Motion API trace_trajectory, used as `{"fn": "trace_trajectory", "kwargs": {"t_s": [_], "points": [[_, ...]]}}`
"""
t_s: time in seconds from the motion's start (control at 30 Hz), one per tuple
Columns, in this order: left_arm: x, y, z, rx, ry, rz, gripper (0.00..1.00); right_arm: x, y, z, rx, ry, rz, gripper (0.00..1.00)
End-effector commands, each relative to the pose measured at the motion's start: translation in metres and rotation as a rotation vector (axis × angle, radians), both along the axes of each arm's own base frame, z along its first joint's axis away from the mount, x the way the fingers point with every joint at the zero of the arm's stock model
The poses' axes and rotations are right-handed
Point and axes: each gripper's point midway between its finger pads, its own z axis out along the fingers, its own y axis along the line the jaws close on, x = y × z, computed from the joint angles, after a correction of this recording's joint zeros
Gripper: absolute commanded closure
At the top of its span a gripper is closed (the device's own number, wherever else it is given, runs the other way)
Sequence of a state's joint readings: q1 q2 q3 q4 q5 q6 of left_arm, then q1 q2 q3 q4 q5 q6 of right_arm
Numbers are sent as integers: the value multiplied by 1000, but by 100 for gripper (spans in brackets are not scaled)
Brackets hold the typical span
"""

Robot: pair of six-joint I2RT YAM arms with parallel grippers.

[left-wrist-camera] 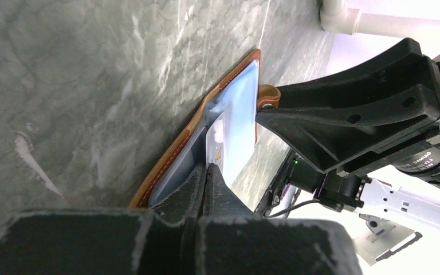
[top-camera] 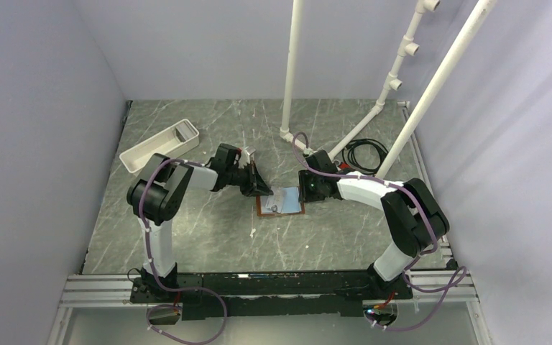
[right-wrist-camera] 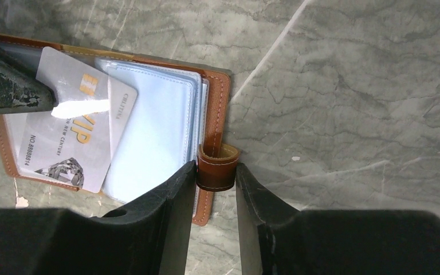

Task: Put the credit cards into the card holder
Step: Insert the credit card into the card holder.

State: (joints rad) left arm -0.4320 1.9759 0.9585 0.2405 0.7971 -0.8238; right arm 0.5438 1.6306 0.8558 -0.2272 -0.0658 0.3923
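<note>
tray (top-camera: 138, 154), prob. cable (top-camera: 365, 151), off card holder (top-camera: 291, 205)

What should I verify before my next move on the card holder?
1. The brown leather card holder lies open on the grey marbled table: ok.
2. The right gripper is closing around the holder's brown strap tab: ok.
3. The left gripper is shut, tip over the holder: ok.
4. The grey VIP credit card is seated in a pocket: not ok, it lies skewed on top.
5. The left gripper pinches that card: cannot tell.

grey credit card (right-wrist-camera: 71, 140) on open card holder (right-wrist-camera: 222, 100)
</note>
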Motion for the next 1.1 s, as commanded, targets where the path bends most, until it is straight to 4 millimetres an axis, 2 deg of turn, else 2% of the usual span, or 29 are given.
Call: {"fn": "trace_trajectory", "kwargs": {"t_s": [0.0, 0.17, 0.53, 0.7, 0.87, 1.07], "points": [[13, 0, -6, 14, -33, 82, 100, -6, 5, -5, 25, 23, 24, 67], [17, 2, -7, 25, -37, 133, 100, -7, 7, -6, 37, 29, 32, 68], [17, -7, -8, 60, -70, 158, 100, -11, 11, -5, 65, 37, 38, 69], [12, -13, -11, 65, -74, 134, 100, -12, 14, -3, 83, 40, 41, 69], [2, -24, -11, 105, -104, 38, 100, -14, 20, -2, 136, 56, 45, 69], [-15, -36, -8, 192, -146, -77, 85, -13, 19, -4, 153, 64, 38, 70]]}}
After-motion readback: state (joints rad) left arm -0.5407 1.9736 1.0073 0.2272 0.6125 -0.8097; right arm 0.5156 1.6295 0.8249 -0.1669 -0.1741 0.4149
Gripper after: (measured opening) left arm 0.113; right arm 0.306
